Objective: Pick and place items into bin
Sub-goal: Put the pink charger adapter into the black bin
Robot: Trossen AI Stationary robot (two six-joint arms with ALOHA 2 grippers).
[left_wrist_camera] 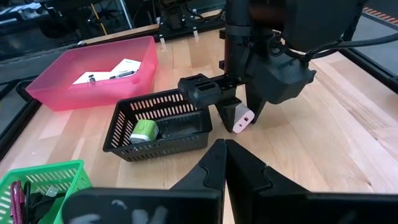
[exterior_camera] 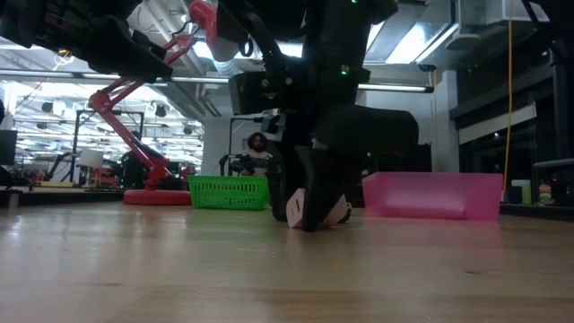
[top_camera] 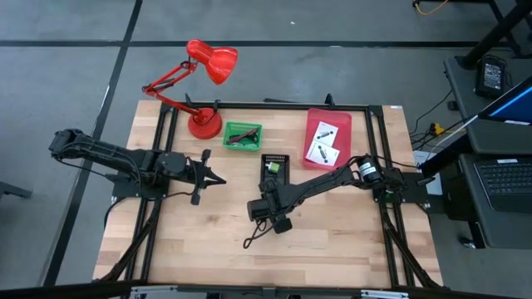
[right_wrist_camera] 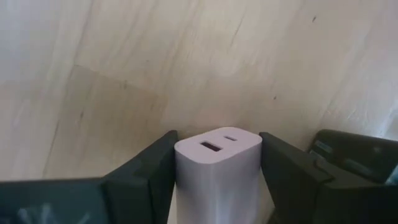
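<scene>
My right gripper [top_camera: 273, 214] reaches to the table's middle, just near of the black basket [top_camera: 274, 170], and is shut on a small white charger block [right_wrist_camera: 217, 168] with two ports in its end face. The block also shows under the gripper in the left wrist view [left_wrist_camera: 243, 118] and in the low view [exterior_camera: 316, 208]. A black cable of the gripper loops in the air just near of it. My left gripper [top_camera: 216, 178] waits shut left of centre, touching nothing. Two white packets [top_camera: 322, 141] lie in the pink bin [top_camera: 312, 116]. My right gripper pinches the white charger block between its two fingers [right_wrist_camera: 149, 171], one on each opposite side wall [right_wrist_camera: 186, 180]. The fingers come from above, pointing down, and the ported end face looks toward the table's near side. Whether the block rests on the wood or hangs just above it, I cannot tell.
A green basket [top_camera: 242, 135] with a maroon cord [left_wrist_camera: 17, 194] and dark pieces stands beside the red desk lamp's base [top_camera: 204, 126] at the far edge. The black basket holds a green-yellow roll [left_wrist_camera: 144, 130]. Bare wood [top_camera: 332, 241] stretches along the near side.
</scene>
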